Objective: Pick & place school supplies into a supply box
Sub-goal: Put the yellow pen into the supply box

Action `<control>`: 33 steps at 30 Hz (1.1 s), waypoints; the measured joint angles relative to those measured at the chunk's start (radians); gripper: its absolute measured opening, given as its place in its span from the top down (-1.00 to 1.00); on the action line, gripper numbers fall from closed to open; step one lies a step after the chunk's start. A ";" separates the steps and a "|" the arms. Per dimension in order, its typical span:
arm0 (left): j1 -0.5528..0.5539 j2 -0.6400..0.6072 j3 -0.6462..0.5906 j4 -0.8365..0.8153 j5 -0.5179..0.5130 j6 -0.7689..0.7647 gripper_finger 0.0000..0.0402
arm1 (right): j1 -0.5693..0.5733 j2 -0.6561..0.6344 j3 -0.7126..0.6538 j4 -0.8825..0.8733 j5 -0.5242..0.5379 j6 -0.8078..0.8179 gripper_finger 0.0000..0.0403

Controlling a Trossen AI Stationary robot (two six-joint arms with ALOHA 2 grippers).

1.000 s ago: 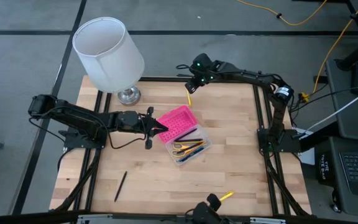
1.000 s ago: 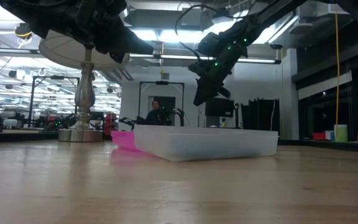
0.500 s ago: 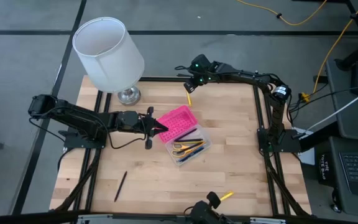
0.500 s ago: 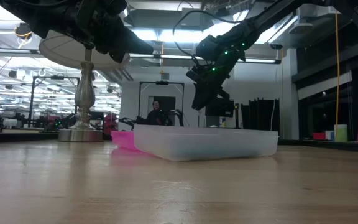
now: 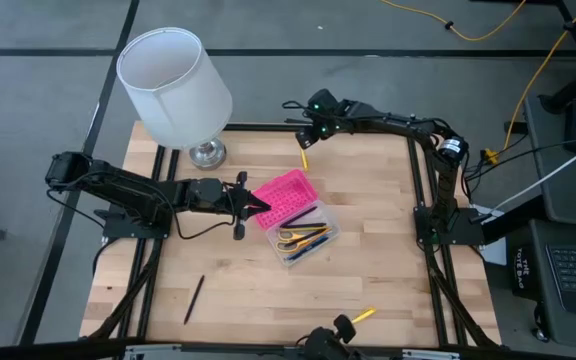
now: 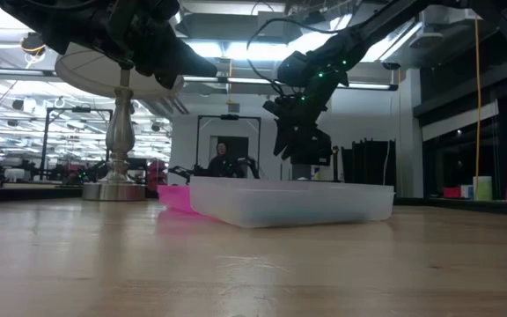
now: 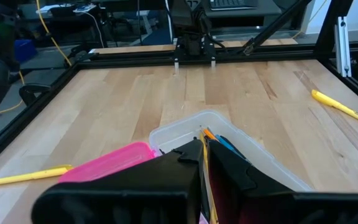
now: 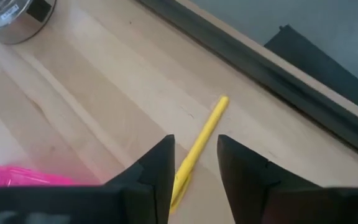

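With fingers [image 8: 157, 165] apart, the right gripper [image 8: 193, 163] was held over the yellow pen [image 8: 201, 144] near the surface's far edge; a centred, straight descent was called for before closing.

- tabletop [image 5: 368, 240]: light wood planks, visible grain, smooth with a satin sheen
- frame rails [image 5: 420, 190] round the tabletop: black metal, matt
- supply box [image 5: 308, 240]: base is clear, slightly frosted plastic; lid [image 5: 283, 197] is hot-pink ribbed plastic, opaque
- lamp base [image 5: 206, 153]: polished metal, chrome-like and reflective; lampshade [image 5: 173, 85] is white, matt, could be cloth or paper
- yellow pen [image 8: 201, 146]: smooth plastic look, slight gloss
- right gripper [image 8: 194, 171] fingers [image 8: 157, 168]: dark, matt, hard plastic look
- left gripper [image 7: 202, 163]: same dark matt finish
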 joint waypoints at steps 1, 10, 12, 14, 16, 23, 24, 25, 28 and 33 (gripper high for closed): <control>0.000 0.000 0.000 0.000 0.000 0.000 0.91 | 0.004 0.000 0.000 -0.001 0.000 0.002 0.38; 0.000 0.000 0.000 0.000 0.000 0.000 0.91 | 0.041 0.000 0.000 0.012 0.002 0.002 0.38; 0.000 0.000 0.000 0.000 0.000 0.000 0.91 | 0.041 0.000 0.000 0.013 0.004 0.004 0.38; 0.000 0.000 0.000 0.000 0.000 0.000 0.91 | 0.041 0.000 0.000 0.007 0.029 0.015 0.38; 0.000 0.000 0.000 0.000 0.000 0.000 0.91 | 0.041 0.000 0.000 -0.005 0.051 0.029 0.38; 0.000 0.000 0.000 0.000 0.000 0.000 0.91 | 0.058 0.044 0.000 0.002 0.062 0.028 0.38; 0.000 0.000 0.000 0.000 0.000 0.000 0.91 | 0.058 0.058 0.000 0.007 0.067 0.028 0.38; 0.000 0.000 0.000 0.000 0.000 0.000 0.91 | 0.059 0.073 -0.001 0.007 0.066 0.024 0.38; 0.000 0.000 0.000 0.000 0.000 0.000 0.91 | 0.057 0.103 -0.001 0.035 0.068 0.025 0.38; 0.000 0.000 0.000 0.000 0.000 0.000 0.91 | 0.049 0.133 -0.001 0.054 0.069 0.027 0.38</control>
